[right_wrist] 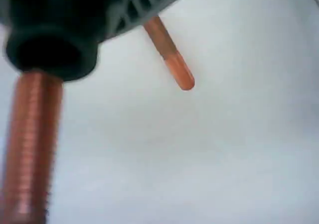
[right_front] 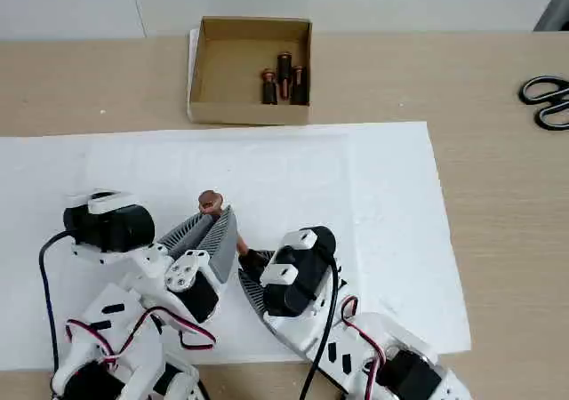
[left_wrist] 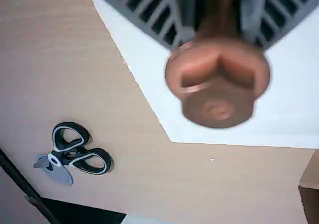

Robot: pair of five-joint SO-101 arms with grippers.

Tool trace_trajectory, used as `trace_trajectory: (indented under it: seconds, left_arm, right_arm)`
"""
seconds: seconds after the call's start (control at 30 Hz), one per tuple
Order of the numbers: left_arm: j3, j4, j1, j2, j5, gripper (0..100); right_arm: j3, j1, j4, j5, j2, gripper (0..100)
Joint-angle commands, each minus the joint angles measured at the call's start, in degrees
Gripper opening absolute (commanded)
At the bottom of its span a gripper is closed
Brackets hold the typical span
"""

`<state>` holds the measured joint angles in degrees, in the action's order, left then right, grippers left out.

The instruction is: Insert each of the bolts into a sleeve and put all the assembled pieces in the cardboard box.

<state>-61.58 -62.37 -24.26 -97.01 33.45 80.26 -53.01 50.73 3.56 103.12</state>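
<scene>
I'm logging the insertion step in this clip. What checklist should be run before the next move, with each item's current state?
1. Bolt grip: left gripper shut on the bolt just below its head: ok.
2. Sleeve grip: right gripper shut on the sleeve: ok.
3. Alignment: the bolt's threaded shaft meets the sleeve's mouth: ok.
4. Fully seated: not ok, a long run of thread is bare.
5. Drop room: cardboard box has bare floor beside three assembled pieces: ok.
</scene>
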Motion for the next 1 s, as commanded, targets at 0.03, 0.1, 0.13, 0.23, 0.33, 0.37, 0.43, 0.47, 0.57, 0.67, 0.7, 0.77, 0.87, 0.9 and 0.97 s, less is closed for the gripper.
trace_trajectory:
  seconds: [0.03,0.1,0.13,0.23,0.33,0.37,0.43,0.47,0.57,0.67,0.7,0.77,0.87,0.9,0.97]
  left_arm:
    - [0.22,0.79,-0.35,-0.18,-0.26,1]
    - [0.22,0.09,-1.58,-0.35,-0.18,1]
    - [0.22,-0.09,-2.29,-0.44,-0.18,1]
    - [0.48,-0.18,-2.99,-0.18,-0.18,1]
    - [0.48,-0.18,-3.08,-0.18,-0.18,1]
    - [0.48,-0.26,-3.08,-0.18,-0.18,1]
    - [0.48,-0.35,-3.08,-0.18,-0.35,1]
    - [0.48,-0.70,-3.08,-0.18,-0.35,1]
    - [0.48,-3.34,-3.16,-0.18,-0.44,1]
    - [0.66,-6.42,-5.01,-0.44,-1.41,1]
    - [0.66,-7.12,-6.07,-0.44,-2.11,1]
    - [0.66,-7.91,-7.30,-0.26,-2.55,1]
    - [0.48,-8.44,-7.82,-0.18,-3.60,1]
    - [0.48,-8.88,-7.82,-0.09,-4.13,1]
    - [0.48,-10.11,-7.91,-0.09,-5.10,1]
  right_arm:
    - [-0.70,-0.31,-1.80,0.09,0.48,0.2]
    - [-0.62,-0.31,-1.80,0.09,0.48,0.2]
    - [-0.44,-0.22,-1.71,0.09,0.48,0.2]
    - [-0.35,-0.13,-1.63,0.09,0.40,0.2]
    - [-0.35,-0.04,-1.71,0.09,0.40,0.2]
    - [-0.35,-0.04,-1.71,0.09,0.40,0.2]
    - [-0.44,-0.04,-1.71,0.09,0.48,0.2]
    - [-0.62,-0.04,-1.71,0.09,0.48,0.2]
    - [-0.79,-0.04,-1.80,0.09,0.57,0.2]
    - [-0.79,-0.04,-1.80,0.09,0.57,0.2]
    - [-0.79,-0.04,-1.80,0.09,0.57,0.2]
    - [-0.79,-0.04,-1.80,0.09,0.57,0.2]
    - [-0.79,-0.04,-1.80,0.09,0.57,0.2]
    - [-0.79,0.04,-1.80,0.09,0.57,0.2]
    - [-0.79,0.04,-1.80,0.09,0.57,0.2]
